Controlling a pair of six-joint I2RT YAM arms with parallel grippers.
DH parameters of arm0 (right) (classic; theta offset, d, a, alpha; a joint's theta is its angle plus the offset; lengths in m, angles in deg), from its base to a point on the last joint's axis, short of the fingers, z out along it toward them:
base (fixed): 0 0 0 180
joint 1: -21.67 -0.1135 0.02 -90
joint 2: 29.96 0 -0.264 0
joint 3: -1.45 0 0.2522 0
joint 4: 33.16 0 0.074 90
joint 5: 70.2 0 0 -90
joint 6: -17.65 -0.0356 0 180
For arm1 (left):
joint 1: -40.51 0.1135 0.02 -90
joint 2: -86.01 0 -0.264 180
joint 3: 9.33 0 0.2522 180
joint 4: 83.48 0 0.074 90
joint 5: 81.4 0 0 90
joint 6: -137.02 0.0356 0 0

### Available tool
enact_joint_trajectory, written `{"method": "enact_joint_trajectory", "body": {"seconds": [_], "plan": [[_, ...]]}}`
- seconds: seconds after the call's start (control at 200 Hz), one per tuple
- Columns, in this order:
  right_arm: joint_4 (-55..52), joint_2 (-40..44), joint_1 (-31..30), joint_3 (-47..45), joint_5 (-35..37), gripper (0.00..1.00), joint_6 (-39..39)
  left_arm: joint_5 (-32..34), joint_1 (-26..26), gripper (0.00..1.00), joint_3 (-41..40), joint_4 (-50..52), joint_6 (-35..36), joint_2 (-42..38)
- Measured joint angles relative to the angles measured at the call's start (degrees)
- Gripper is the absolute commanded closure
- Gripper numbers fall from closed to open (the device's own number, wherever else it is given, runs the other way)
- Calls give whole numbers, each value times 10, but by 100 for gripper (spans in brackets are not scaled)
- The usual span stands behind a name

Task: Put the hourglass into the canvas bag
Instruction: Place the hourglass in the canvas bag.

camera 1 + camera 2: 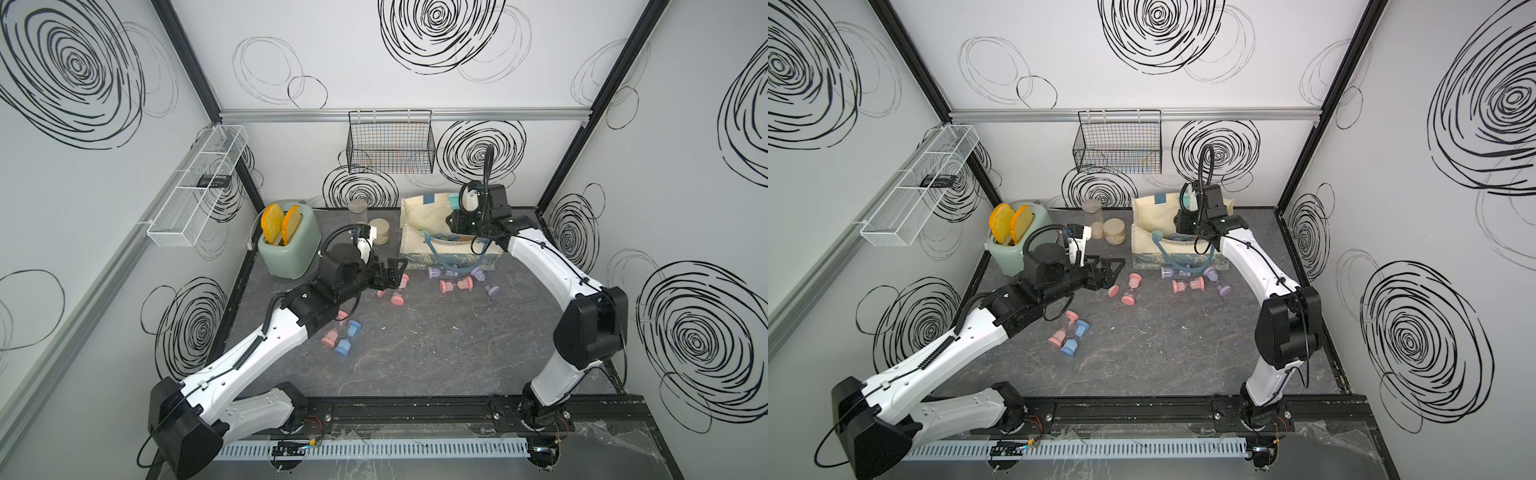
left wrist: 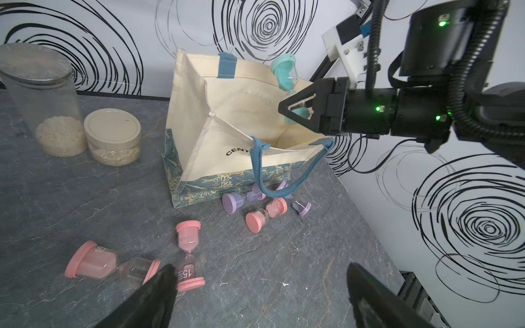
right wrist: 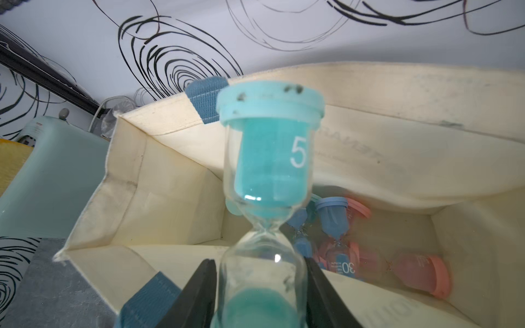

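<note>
White walls [image 1: 374, 62] with black swirls are noted around a dark stone-patterned tabletop [image 1: 436, 365]. The right hand [image 3: 260, 295] is seen clamped on the lower bulb of one teal hourglass [image 3: 267, 159], marked "5", held roughly upright above the open mouth of the canvas bag [image 3: 170, 184], not yet inside. The left hand [image 2: 255, 289] is held above the tabletop, jaws wide apart, nothing between them. Seven hourglasses are counted on the tabletop in a top view: four pink hourglasses [image 1: 1127, 297], two purple hourglasses [image 1: 1167, 272], one blue hourglass [image 1: 1081, 328]. Two jars [image 2: 113, 136] are recorded between the bag and one toaster [image 1: 286, 249]. The bag's contents [image 3: 341, 264], blue and pink hourglasses of uncertain count, are made out clearly only in the right wrist view; the blue hourglass and its pink neighbour are shown only in the top views.
</note>
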Motion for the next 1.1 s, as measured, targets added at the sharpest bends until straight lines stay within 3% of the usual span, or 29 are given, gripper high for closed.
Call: {"method": "enact_joint_trajectory", "body": {"seconds": [0.235,0.64,1.101], "plan": [[-1,-62,-3,8,-4,72,6,-2,10,4,-2,0,0,0],[-22,-137,-3,25,26,60,13,-5,16,4,-7,0,0,0],[-29,-117,-3,29,34,32,17,-4,19,4,-8,1,0,-5]]}}
